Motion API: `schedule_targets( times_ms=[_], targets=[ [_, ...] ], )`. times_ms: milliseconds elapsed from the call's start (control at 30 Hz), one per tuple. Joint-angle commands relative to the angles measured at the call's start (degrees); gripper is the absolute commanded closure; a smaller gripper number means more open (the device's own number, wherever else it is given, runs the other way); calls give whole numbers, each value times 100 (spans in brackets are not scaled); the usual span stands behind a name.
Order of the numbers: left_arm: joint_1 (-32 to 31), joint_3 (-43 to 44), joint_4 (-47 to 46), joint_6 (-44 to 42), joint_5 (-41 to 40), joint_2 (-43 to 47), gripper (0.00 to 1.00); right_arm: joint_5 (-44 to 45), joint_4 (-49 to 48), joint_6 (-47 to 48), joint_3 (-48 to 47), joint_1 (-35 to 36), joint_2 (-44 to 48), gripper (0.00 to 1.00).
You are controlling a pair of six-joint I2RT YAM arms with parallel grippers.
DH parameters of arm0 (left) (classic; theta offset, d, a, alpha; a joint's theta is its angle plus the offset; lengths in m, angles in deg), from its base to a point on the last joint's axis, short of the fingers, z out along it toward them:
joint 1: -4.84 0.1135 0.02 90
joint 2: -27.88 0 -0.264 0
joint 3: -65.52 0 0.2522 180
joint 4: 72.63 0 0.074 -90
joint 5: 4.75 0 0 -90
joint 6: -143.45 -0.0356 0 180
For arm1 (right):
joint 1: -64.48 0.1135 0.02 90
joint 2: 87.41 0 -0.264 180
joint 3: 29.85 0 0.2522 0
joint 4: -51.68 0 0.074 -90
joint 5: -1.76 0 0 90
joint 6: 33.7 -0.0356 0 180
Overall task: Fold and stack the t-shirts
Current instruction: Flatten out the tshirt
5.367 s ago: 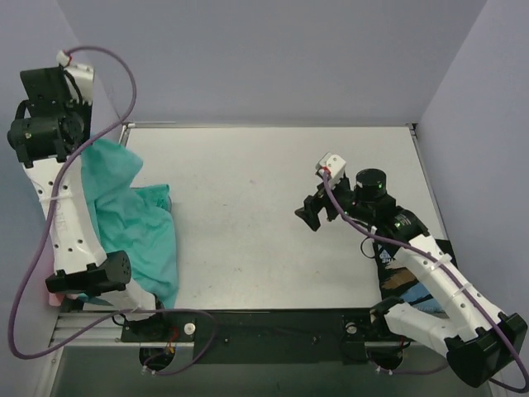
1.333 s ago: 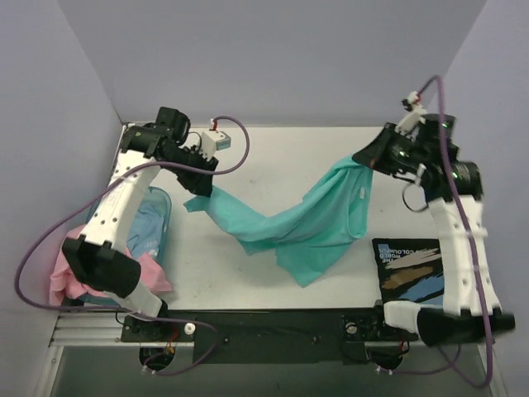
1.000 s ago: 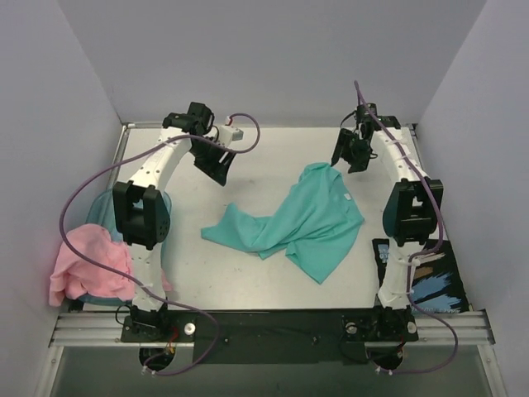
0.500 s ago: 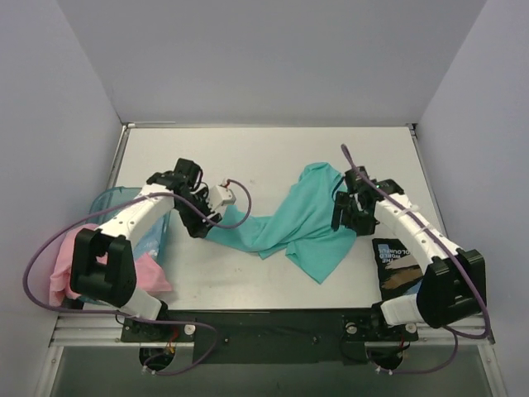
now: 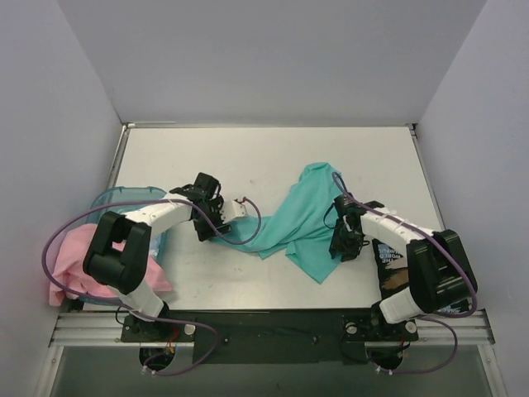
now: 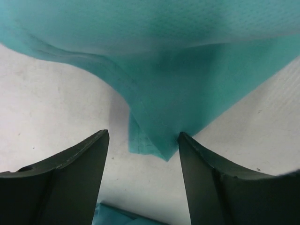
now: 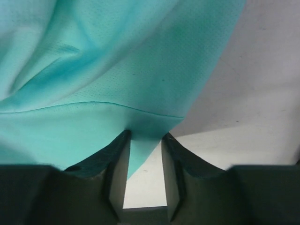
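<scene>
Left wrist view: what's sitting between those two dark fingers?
A corner of the teal-green t-shirt lies between the left fingers, with bare table around it.

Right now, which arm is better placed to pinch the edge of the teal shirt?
Likely right: the right claw has a teal shirt edge across its narrow gap. The left claw gapes wide, the cloth tip beside one finger.

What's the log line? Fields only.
left gripper: open, astride teal t-shirt corner | right gripper: open, narrow, at shirt edge | pink t-shirt: bunched at tub | fold: not begun
</scene>
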Motion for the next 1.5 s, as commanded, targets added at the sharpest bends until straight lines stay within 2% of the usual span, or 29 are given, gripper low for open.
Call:
schedule_targets(
  times_ms=[0,33,67,100,133,167,267,367,433,500,600,733,767,900,1033,1100,1167,1200,1233,1267,1300,1367,1400,1467],
  targets=[
    [-92,-127,-377,45,-142,-193,32,-221,-721,-190,172,60,-387,81],
    [-119,-136,-360,80,-143,-185,43,-203,-686,-111,129,34,-343,94],
    [-128,-119,-342,115,-116,-167,51,-177,-651,-32,33,16,-273,100],
    [-128,-75,-325,211,-64,-150,69,-185,-572,4,-29,-45,-203,100],
    [-128,-40,-211,247,84,-132,78,-264,-554,91,-169,-80,-71,100],
    [-136,48,-132,299,138,-132,100,-343,-476,144,-266,-159,69,100],
    [-110,294,184,528,218,-97,100,-554,-291,390,-810,-396,412,100],
    [83,1075,694,992,305,0,100,-852,78,601,-1364,-634,903,100],
    [399,1813,1499,1282,664,166,100,-1019,315,794,-1865,-836,1229,100],
    [776,2717,2123,1503,1444,307,100,-1151,535,1005,-2427,-1082,1606,100],
    [1399,3911,2829,1732,2010,465,100,-1406,772,1225,-3306,-1643,2012,100],
    [1919,4722,3498,1829,2493,729,100,-1705,1001,1489,-4282,-1988,2364,100],
    [1964,4794,3690,1838,2599,790,100,-1802,1028,1533,-4536,-2214,2425,100],
    [2034,5023,4078,1908,2836,975,100,-2022,1081,1595,-5038,-2304,2566,100],
    [2034,4874,4386,1847,3038,1054,100,-2224,1090,1603,-5093,-2313,2646,100],
    [2026,4427,4396,1637,3083,1054,100,-2268,1081,1586,-4831,-2304,2707,100],
    [2017,3612,4308,1408,3048,1002,99,-2242,907,1551,-4332,-2295,2830,100],
    [2017,3451,4299,1225,3039,967,93,-2259,774,1525,-4041,-2261,2943,100],
    [2008,3128,4194,1162,3013,854,72,-2260,469,1411,-3516,-2199,3005,100],
    [2008,2968,4054,1126,2987,792,63,-2312,309,1341,-3180,-2164,3084,100],
    [1999,2731,3652,1152,2830,617,49,-2295,55,1227,-2680,-2050,3076,100],
    [1903,2510,2703,1503,2145,256,43,-2207,-209,1208,-2229,-1586,2928,100],
    [1842,2527,2116,1939,1342,-93,43,-2041,-298,1243,-2062,-1462,2727,100],
    [1631,2929,2048,2215,461,-682,42,-1978,-492,1209,-1955,-1267,2350,100]
  ],
)
